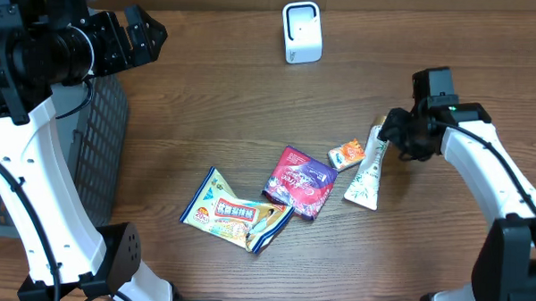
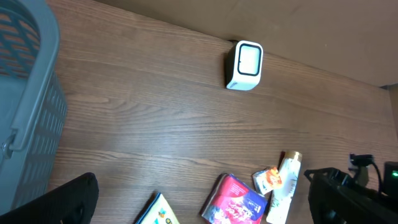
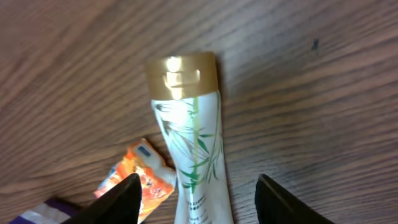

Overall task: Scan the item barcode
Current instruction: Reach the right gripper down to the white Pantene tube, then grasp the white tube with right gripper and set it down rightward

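Observation:
A white tube [image 3: 189,143] with a gold cap and green leaf print lies flat on the wooden table, also visible in the overhead view as the tube [image 1: 367,169]. My right gripper [image 3: 198,180] hangs low over it near the cap end, one finger on each side of the tube body with a gap on both sides, so it is open. In the overhead view the right gripper [image 1: 395,135] is beside the tube's cap. The white barcode scanner [image 1: 302,32] stands at the back of the table. My left gripper [image 1: 133,34] is held high at the far left, open and empty. No barcode shows.
A small orange packet [image 1: 347,153] touches the tube's left side. A magenta packet [image 1: 300,182] and a yellow snack packet [image 1: 235,212] lie to the left of it. A grey slatted basket [image 1: 103,136] stands at the left table edge.

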Robot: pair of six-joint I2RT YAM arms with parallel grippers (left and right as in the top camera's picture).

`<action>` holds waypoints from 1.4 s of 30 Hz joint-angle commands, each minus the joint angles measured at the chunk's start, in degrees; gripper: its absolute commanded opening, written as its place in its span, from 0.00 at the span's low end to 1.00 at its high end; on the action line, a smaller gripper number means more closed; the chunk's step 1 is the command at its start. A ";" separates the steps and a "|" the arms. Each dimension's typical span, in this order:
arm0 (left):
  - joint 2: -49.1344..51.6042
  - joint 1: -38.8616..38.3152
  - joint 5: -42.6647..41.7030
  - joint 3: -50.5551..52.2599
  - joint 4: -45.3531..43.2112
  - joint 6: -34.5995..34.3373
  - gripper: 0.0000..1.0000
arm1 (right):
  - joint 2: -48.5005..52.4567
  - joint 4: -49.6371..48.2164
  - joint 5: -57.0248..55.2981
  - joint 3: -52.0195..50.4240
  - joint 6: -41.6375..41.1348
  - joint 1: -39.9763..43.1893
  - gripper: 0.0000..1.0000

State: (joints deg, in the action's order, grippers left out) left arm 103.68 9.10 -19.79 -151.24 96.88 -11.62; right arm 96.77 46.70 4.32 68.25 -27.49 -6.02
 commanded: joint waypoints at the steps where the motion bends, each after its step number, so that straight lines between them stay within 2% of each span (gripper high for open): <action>1: -0.28 0.24 -0.59 -0.63 -0.09 0.48 1.00 | 3.43 0.33 1.73 0.33 -0.17 -0.59 0.63; 4: -0.28 0.26 -0.59 -0.63 -0.09 0.48 1.00 | 7.15 0.28 -0.35 0.33 -0.20 -1.05 0.65; 7: -0.28 0.26 -0.61 -0.63 -0.09 0.48 1.00 | 9.84 0.83 -0.15 0.33 -0.17 -1.18 0.63; 9: -0.28 0.24 -0.59 -0.63 -0.09 0.48 1.00 | 10.19 1.57 -0.22 -0.15 0.28 -1.18 0.54; 13: -0.28 0.26 -0.59 -0.63 -0.09 0.48 1.00 | 10.19 0.87 -0.63 -2.54 0.48 -1.16 0.45; 15: -0.28 0.26 -0.59 -0.63 -0.09 0.48 1.00 | 10.19 1.25 -0.59 -3.17 0.46 -1.16 0.33; 18: -0.28 0.20 -0.59 -0.63 -0.09 0.48 1.00 | 10.19 2.86 0.92 -1.92 0.42 -1.16 0.04; 24: -0.28 0.22 -0.59 -0.63 -0.09 0.48 1.00 | 10.19 12.59 2.08 8.96 0.63 -1.09 0.04; 28: -0.28 0.20 -0.59 -0.63 -0.09 0.48 1.00 | 10.19 19.10 16.79 19.54 11.69 -1.09 0.04; 29: -0.28 0.20 -0.59 -0.63 -0.09 0.46 1.00 | 10.19 22.21 29.70 24.41 19.80 -0.98 0.04; 30: -0.28 0.20 -0.61 -0.63 -0.09 0.48 1.00 | 10.19 23.96 39.41 26.56 24.28 -1.01 0.04; 35: -0.28 0.20 -0.61 -0.63 -0.09 0.48 1.00 | 10.19 30.38 65.09 26.60 33.64 -1.38 0.04; 42: -0.28 0.20 -0.59 -0.63 -0.09 0.48 1.00 | 10.19 34.91 78.71 26.60 33.94 -1.38 0.04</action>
State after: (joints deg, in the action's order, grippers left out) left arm 103.68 9.10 -19.79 -151.24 96.88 -11.62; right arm 108.25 81.28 70.13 93.80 4.75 -7.27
